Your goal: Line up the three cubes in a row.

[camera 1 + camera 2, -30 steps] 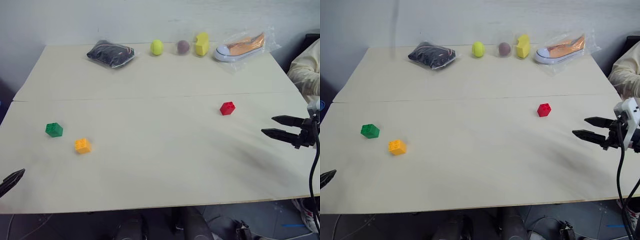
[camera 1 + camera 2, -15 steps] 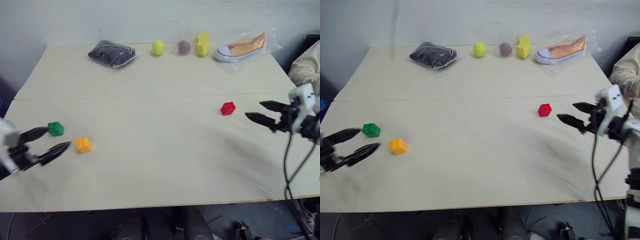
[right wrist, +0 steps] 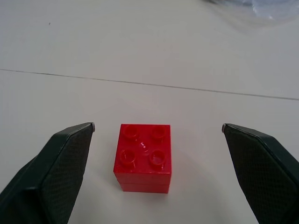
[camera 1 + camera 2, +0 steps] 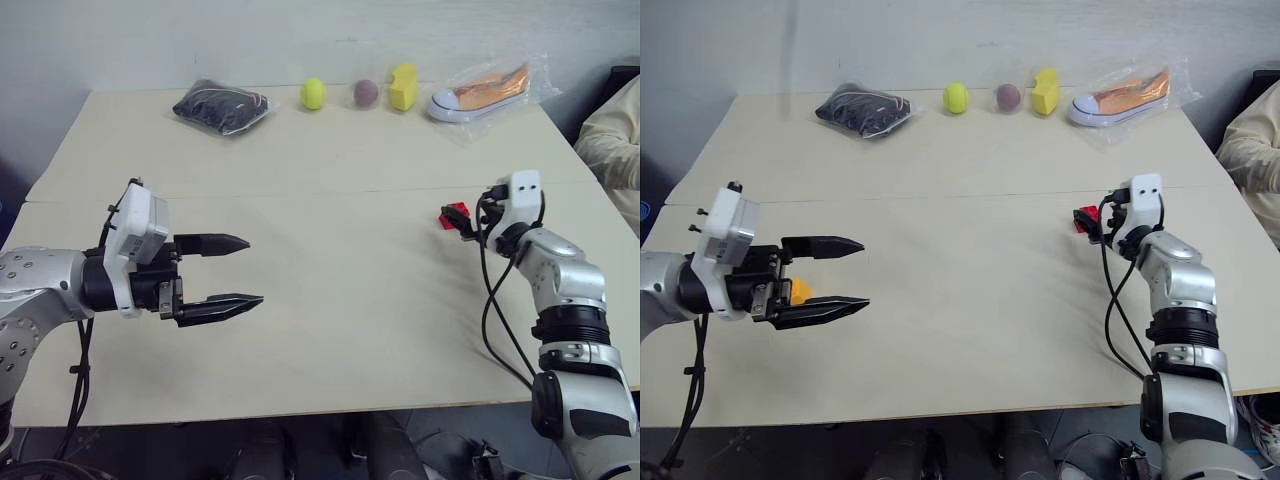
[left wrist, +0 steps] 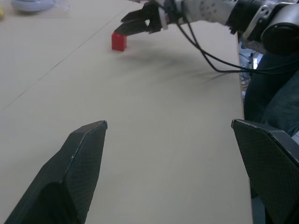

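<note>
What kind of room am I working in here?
Probably a lab or test room: a plain pale table against a bare wall, props lined along its far edge, a bagged sneaker, a yellow ball and a bagged dark bundle.

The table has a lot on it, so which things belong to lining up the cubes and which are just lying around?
For the job:
red cube, between the open right gripper's fingers
orange-yellow cube, partly behind the open left gripper
green cube is hidden right now

Lying about:
black bag
yellow ball
dark ball
yellow sponge block
bagged shoe
</note>
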{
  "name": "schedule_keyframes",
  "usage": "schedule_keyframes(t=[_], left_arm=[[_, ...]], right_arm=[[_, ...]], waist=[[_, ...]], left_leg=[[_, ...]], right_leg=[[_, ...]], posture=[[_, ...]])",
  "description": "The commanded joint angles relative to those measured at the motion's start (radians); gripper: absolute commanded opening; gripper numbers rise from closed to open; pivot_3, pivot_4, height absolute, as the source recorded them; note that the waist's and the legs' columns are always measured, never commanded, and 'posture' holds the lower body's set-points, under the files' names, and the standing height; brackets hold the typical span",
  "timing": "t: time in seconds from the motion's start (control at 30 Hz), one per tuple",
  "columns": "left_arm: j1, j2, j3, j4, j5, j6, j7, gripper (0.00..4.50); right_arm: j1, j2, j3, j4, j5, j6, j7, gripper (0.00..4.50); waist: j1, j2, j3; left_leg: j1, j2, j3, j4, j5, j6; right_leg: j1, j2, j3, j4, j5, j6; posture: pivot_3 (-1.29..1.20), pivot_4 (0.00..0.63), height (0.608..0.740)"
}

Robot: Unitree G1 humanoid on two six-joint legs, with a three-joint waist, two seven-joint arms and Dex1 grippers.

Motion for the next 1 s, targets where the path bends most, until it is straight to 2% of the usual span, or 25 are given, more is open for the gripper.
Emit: schedule_keyframes(t=[0.03,0.17,0.2,0.37,0.5,0.57,0.63,0.73,0.8,0.87,1.0], left_arm=[[-0.051,-0.001,-0.033,0.006,0.004,-0.016,-0.008,4.48],[-0.066,-0.004,-0.056,0.006,0.027,-0.031,-0.011,4.48],[-0.067,-0.004,-0.058,0.007,0.028,-0.032,-0.011,4.49],[-0.065,0.001,-0.057,0.01,0.034,-0.044,-0.025,4.5],[-0.069,0.003,-0.06,0.017,0.042,-0.056,-0.033,4.5],[-0.072,0.001,-0.063,0.018,0.046,-0.06,-0.037,4.5],[-0.076,0.0,-0.068,0.02,0.05,-0.063,-0.042,4.5],[-0.075,0.006,-0.084,0.021,0.058,-0.066,-0.066,4.5],[-0.048,0.029,-0.12,0.001,0.099,-0.092,-0.115,4.5],[-0.021,0.043,-0.155,-0.016,0.143,-0.127,-0.156,4.5],[-0.011,0.038,-0.192,-0.022,0.184,-0.173,-0.19,4.5]], right_arm=[[-0.047,0.017,-0.026,0.044,0.001,-0.043,-0.027,4.5],[-0.079,0.027,-0.008,0.137,-0.037,-0.086,-0.058,4.5],[-0.087,0.032,-0.014,0.158,-0.034,-0.095,-0.062,4.32],[-0.093,0.035,0.0,0.197,-0.039,-0.128,-0.018,2.99],[-0.085,0.027,0.014,0.205,-0.053,-0.159,0.02,1.58],[-0.08,0.019,0.022,0.197,-0.056,-0.169,0.055,1.52],[-0.066,0.004,0.033,0.143,-0.027,-0.171,0.169,1.52],[0.024,-0.055,0.125,-0.083,0.036,-0.195,0.514,1.52],[0.124,-0.134,0.218,-0.285,0.082,-0.181,0.753,1.52],[0.195,-0.199,0.292,-0.426,0.098,-0.18,0.9,1.52],[0.232,-0.224,0.36,-0.532,0.097,-0.192,0.983,1.52]], waist=[[0.0,0.0,0.0],[0.0,0.0,0.0],[-0.001,0.0,0.0],[-0.001,0.0,0.0],[-0.001,0.0,0.0],[-0.001,0.0,0.0],[0.0,0.0,0.0],[0.005,0.001,0.0],[0.006,0.001,0.001],[0.005,0.001,0.001],[0.003,0.0,0.001]], left_leg=[[0.0,0.0,0.0,0.0,0.0,0.0],[0.0,0.0,0.0,0.0,0.0,0.0],[0.0,0.0,0.0,0.0,0.0,0.0],[0.0,0.0,0.0,0.0,0.0,0.0],[0.0,0.0,0.0,0.0,0.0,0.0],[0.0,0.0,0.0,0.0,0.0,0.0],[0.0,0.0,0.0,0.0,0.0,0.0],[-0.001,0.0,-0.001,0.0,0.0,0.0],[-0.001,0.0,-0.002,0.0,0.0,0.0],[0.0,0.0,-0.002,-0.001,0.0,0.0],[0.0,0.0,-0.002,0.002,0.0,0.0]], right_leg=[[0.0,0.0,0.0,0.0,0.0,0.0],[0.0,0.001,0.0,0.0,0.0,0.0],[0.0,0.001,0.0,0.0,0.0,0.0],[0.0,0.001,0.0,0.0,0.0,0.0],[0.0,0.001,0.0,0.0,0.0,0.0],[0.0,0.001,0.0,0.0,0.0,0.0],[0.0,0.001,0.0,0.0,0.0,0.0],[0.0,0.001,0.0,0.0,0.0,0.0],[0.0,0.001,-0.001,-0.001,0.0,0.0],[0.002,0.001,-0.001,-0.001,0.0,0.0],[0.003,0.001,-0.002,-0.005,0.0,0.001]], posture=[[0.0,0.15,0.74],[0.0,0.15,0.74],[0.0,0.15,0.74],[0.0,0.15,0.74],[0.0,0.15,0.74],[0.0,0.15,0.74],[0.0,0.15,0.74],[0.0,0.15,0.74],[0.0,0.15,0.74],[0.0,0.15,0.74],[0.0,0.15,0.74]])
